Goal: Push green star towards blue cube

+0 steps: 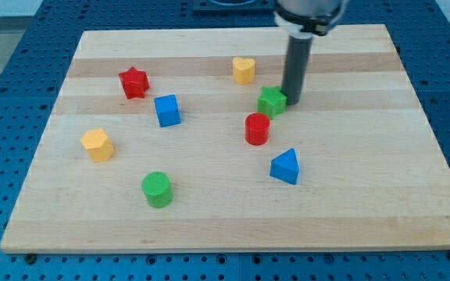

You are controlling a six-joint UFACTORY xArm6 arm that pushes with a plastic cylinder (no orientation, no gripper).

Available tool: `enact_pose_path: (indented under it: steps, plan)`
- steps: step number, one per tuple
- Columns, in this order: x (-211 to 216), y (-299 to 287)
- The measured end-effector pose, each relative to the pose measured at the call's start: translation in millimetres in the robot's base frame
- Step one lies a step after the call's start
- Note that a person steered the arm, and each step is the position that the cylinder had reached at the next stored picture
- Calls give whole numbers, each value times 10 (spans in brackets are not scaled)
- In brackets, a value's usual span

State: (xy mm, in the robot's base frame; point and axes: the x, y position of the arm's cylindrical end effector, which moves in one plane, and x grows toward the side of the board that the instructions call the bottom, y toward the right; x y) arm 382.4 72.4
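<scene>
The green star (pixel 271 101) lies right of the board's middle, near the view's top. My tip (pixel 293 101) stands at the star's right side, touching it or nearly so. The blue cube (pixel 167 110) lies well to the star's left, at about the same height in the view. The rod rises from the tip toward the view's top.
On the wooden board (pixel 366 203): a red cylinder (pixel 257 129) just below and left of the star, a yellow heart (pixel 243 70) above and left of it, a blue triangle (pixel 285 166), a red star (pixel 133 82), a yellow hexagon (pixel 98 145), a green cylinder (pixel 157 190).
</scene>
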Motion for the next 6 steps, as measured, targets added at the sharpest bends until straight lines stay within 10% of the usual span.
enact_pose_path:
  steps: [6]
  plan:
    - [308, -542]
